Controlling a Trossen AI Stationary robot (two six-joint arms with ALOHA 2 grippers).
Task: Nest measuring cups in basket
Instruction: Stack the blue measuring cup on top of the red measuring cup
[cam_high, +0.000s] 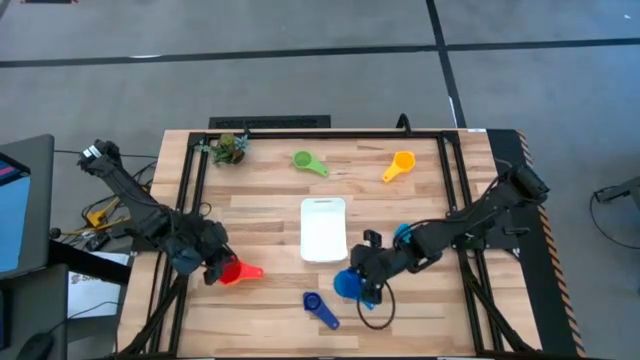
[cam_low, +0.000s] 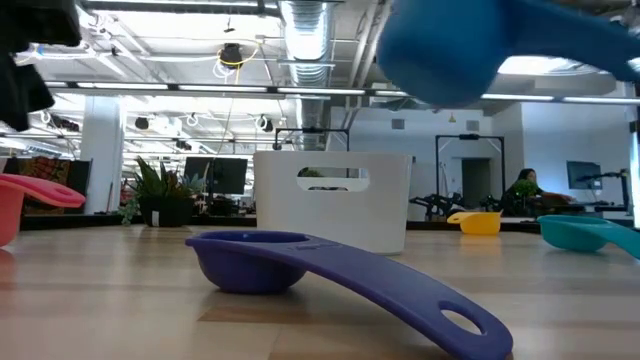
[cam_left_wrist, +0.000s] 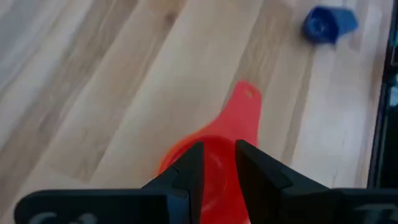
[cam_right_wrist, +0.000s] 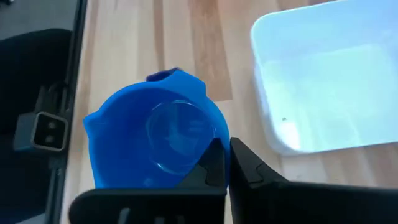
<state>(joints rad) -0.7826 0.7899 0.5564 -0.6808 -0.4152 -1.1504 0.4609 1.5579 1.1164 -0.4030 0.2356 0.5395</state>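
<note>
My left gripper is part open above the red cup near the table's left near side. My right gripper is shut on the blue cup, which it holds above the table near the basket, a white tray. The dark blue cup lies mouth up on the wood under the blue one. The green cup and the yellow-orange cup rest by the far side. My right arm partly covers the teal cup. My left gripper is over the red cup, not holding it, slanting down from above; whether the cup rests on the table I cannot tell. My right gripper pinches the blue cup's rim side nearest the wrist, slanting down from above; its fingers hide whether wall or handle. The cup is lifted clear, mouth up.
A green leafy clump sits at the far left corner. Dark frame rails run along the table's left, right and far sides. Bare wood lies between the basket and the red cup.
</note>
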